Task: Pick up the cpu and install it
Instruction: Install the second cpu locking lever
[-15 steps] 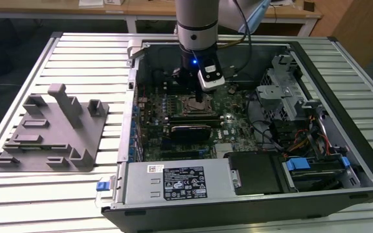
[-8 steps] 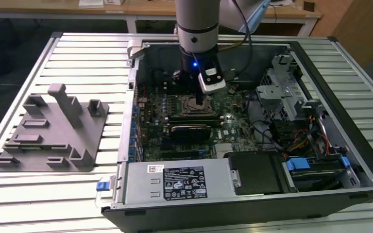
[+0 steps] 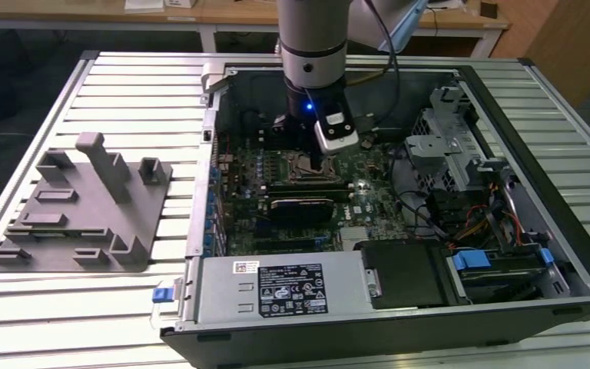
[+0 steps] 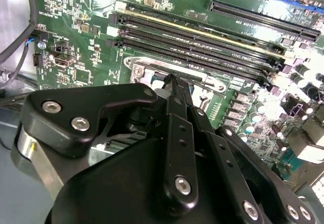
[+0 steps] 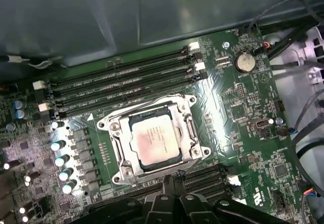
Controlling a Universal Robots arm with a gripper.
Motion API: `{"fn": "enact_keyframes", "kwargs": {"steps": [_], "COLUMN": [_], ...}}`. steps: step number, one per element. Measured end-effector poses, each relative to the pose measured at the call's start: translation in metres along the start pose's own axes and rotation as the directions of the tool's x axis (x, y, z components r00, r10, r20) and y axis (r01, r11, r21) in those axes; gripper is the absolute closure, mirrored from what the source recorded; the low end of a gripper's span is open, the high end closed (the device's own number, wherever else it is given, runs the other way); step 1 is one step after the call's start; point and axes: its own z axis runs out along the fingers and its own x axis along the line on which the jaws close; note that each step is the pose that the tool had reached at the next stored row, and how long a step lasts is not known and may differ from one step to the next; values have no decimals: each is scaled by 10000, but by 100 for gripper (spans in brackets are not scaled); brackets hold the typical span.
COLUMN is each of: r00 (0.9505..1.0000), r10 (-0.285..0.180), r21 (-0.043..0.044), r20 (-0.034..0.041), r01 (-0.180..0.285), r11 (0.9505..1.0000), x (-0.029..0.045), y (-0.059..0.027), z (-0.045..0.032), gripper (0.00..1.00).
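The cpu (image 5: 154, 139), a silvery square chip, lies flat inside the metal-framed socket (image 5: 117, 148) on the green motherboard (image 5: 238, 113) in the first wrist view. My gripper (image 5: 170, 182) hangs just above the socket's edge, beside the chip and apart from it. Its black fingers (image 4: 173, 90) meet at the tip with nothing between them, so it looks shut. In the exterior view the gripper (image 3: 322, 167) reaches down into the open computer case (image 3: 541, 231) over the socket area.
Memory slots (image 5: 126, 80) run along one side of the socket, and capacitors (image 5: 59, 159) stand on another. A grey fixture block (image 3: 80, 207) sits on the slatted table at the exterior view's left. A power supply (image 3: 274, 288), drive bays (image 3: 500, 269) and cables (image 3: 459, 207) crowd the case.
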Motion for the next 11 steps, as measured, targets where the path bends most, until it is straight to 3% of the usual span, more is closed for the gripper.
{"fn": "enact_keyframes", "kwargs": {"steps": [6, 11], "r00": [9983, 9933], "r10": [-580, -1151], "r21": [-58, -122], "r20": [-29, -52], "r01": [580, 1150], "r11": [9983, 9933], "x": [0, 1], "y": [-7, -10], "z": [16, 30], "gripper": [89, 89]}}
